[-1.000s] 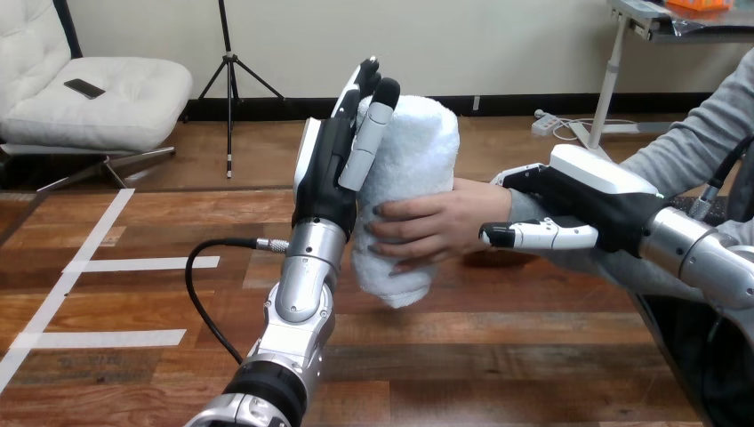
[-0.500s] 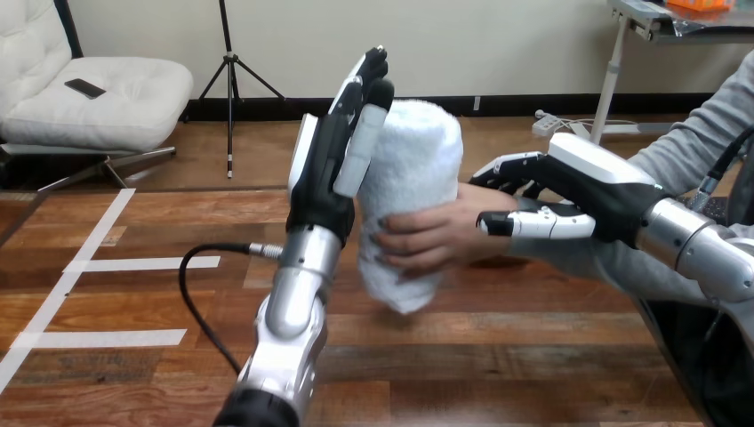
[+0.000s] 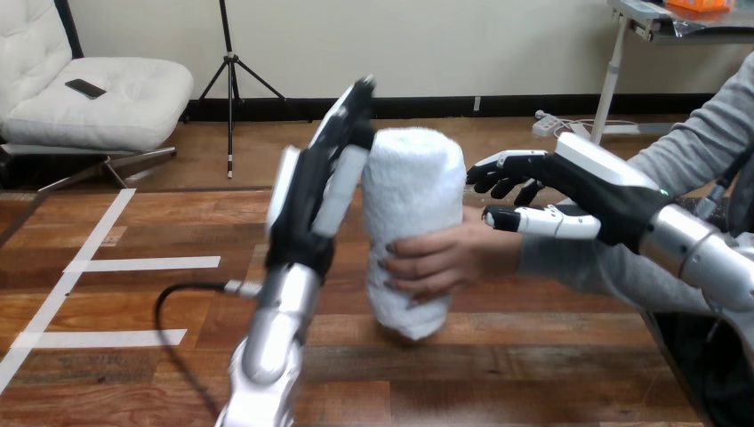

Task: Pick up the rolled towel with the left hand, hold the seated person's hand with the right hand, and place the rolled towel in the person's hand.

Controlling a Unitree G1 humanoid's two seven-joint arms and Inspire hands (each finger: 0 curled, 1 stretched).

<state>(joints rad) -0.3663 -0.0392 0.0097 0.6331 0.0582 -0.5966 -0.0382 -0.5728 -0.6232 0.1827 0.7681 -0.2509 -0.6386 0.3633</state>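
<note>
The rolled white towel [image 3: 413, 200] stands upright above the table, and the person's hand [image 3: 449, 260] is curled round its lower half. My left hand [image 3: 313, 191] is just left of the towel with its fingers straight, a narrow gap between them and the cloth. My right hand [image 3: 582, 191] hovers over the person's wrist [image 3: 533, 258]. Its fingers are loosely spread and its thumb points left, and nothing is between them. It does not grip the wrist.
The wooden table [image 3: 498, 356] stretches below both arms. A black cable [image 3: 173, 311] loops by my left forearm. The person's grey sleeve [image 3: 613, 271] comes in from the right edge under my right arm.
My left hand has let go of the towel and drawn back to the left. My right hand has lifted off the person's wrist. The person's hand now holds the towel alone.
</note>
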